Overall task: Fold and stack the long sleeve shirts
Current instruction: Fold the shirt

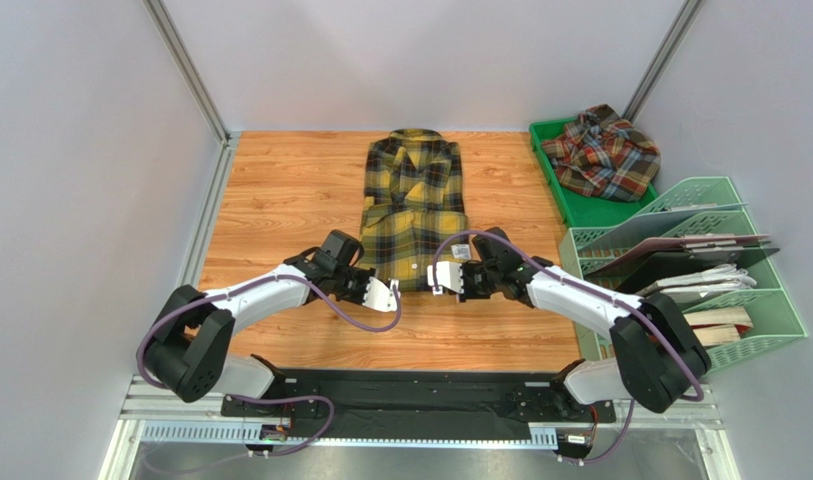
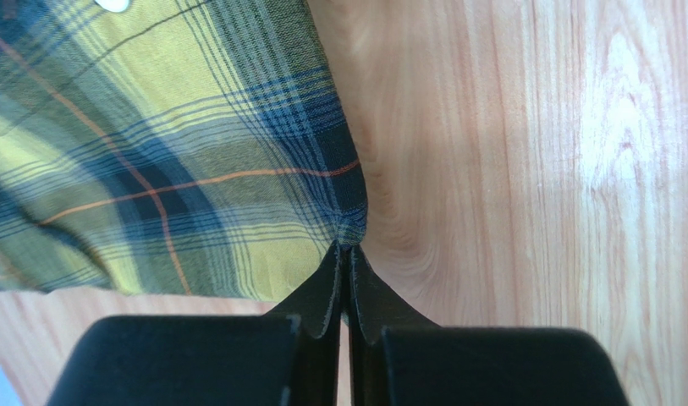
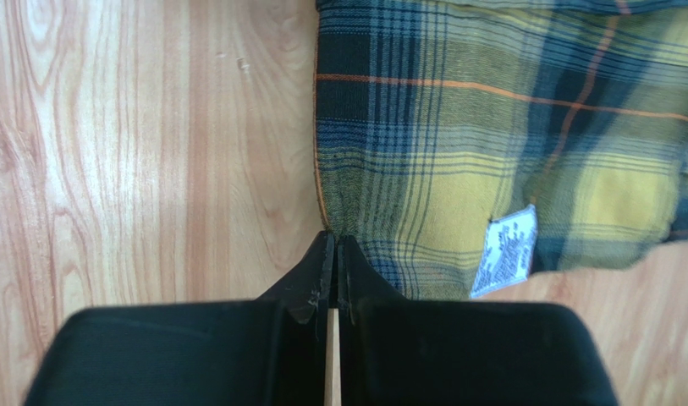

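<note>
Yellow shirt (image 1: 413, 205): bottom fold in hand. 2 hem corners (image 2: 347, 230) are pinched by left gripper (image 2: 347, 254) and right gripper (image 3: 336, 244). Even lift toward collar (image 1: 413, 140) is called for.

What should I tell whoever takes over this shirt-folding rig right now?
Both shut: the left gripper and right gripper each pinch a near hem corner of the yellow shirt.
It lies flat mid-table, collar away, and its sleeves appear folded in.
The red shirt sits crumpled in the green tray.
To do: fold the hem up, then fold the red shirt and stack both.
</note>
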Tool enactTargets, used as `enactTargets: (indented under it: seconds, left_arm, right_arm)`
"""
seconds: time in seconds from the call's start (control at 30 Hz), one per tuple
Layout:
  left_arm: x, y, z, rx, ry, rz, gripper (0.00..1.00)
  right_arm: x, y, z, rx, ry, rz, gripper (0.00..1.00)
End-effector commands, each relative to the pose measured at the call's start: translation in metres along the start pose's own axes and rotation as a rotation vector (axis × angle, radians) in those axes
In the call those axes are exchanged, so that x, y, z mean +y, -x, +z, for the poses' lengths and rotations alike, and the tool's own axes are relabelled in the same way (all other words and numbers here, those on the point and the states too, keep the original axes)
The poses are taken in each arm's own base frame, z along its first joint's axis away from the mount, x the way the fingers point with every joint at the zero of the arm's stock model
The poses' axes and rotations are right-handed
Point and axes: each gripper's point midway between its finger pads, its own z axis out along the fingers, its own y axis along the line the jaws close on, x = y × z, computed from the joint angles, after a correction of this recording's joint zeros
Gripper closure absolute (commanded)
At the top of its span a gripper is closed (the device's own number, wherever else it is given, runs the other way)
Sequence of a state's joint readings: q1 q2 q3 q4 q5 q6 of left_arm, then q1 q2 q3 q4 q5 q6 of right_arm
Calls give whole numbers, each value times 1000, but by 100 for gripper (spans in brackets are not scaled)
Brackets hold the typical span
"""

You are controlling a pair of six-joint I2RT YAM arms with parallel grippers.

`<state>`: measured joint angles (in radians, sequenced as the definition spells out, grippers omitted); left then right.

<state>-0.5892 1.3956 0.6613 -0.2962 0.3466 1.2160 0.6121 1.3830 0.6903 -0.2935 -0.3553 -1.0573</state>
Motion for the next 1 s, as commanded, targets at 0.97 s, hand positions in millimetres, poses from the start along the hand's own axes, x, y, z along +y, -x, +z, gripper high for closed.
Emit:
enactTargets:
  seconds: [0.97]
  left_arm:
    - [73, 50, -127, -241, -95, -517, 100]
  right_arm:
    - [-107, 108, -94, -204, 75, 249, 100]
